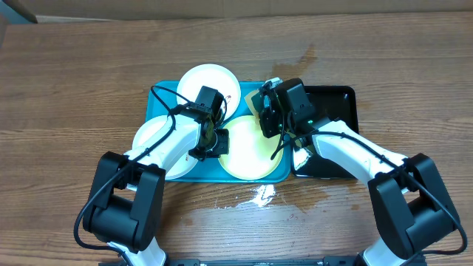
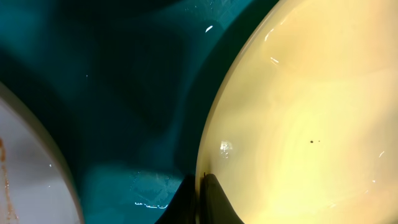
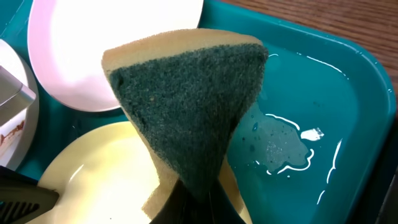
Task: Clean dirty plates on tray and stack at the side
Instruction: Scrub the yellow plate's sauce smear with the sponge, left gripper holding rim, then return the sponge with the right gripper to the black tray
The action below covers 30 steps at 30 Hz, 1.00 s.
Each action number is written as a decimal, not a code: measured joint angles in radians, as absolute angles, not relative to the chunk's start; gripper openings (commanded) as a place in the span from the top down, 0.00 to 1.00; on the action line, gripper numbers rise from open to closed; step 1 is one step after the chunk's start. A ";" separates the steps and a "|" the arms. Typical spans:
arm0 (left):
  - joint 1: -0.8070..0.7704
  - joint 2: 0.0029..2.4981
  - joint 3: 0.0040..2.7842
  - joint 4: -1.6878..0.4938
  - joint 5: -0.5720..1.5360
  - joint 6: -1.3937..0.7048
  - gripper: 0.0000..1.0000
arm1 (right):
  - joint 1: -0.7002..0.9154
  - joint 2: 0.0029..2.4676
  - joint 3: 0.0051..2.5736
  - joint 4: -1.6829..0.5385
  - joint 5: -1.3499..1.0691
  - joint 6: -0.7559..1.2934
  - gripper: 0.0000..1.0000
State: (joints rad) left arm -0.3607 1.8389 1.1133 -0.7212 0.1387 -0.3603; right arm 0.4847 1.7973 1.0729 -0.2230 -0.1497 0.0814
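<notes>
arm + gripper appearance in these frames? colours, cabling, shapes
Both alike: left arm and right arm have white link shells with black joint housings and bulky black shoulder blocks. Thin black cables loop beside each forearm. The left gripper and right gripper are black and boxy, with dark tapered fingers.

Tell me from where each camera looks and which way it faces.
Overhead: above the table, looking straight down at the turquoise tray; left arm and right arm show.
Left wrist: low over the tray, facing the pale yellow plate; the left tool pinches its rim.
Right wrist: above the tray, looking down past the sponge in the right tool.
Shared: both wrist views show that plate and tray.
</notes>
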 measured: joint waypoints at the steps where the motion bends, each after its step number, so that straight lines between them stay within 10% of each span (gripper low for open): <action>1: -0.361 1.839 1.113 -0.721 0.139 -0.360 0.96 | 0.485 1.797 1.073 -0.225 -0.150 0.081 0.96; 30: -0.361 1.839 1.113 -0.721 0.139 -0.360 0.96 | 0.517 1.880 1.073 -0.196 -0.176 -0.002 0.96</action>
State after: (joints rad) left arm -0.3607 1.8389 1.1133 -0.7212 0.1387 -0.3603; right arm 0.5175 1.8801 1.0733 -0.1963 -0.1764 -0.0025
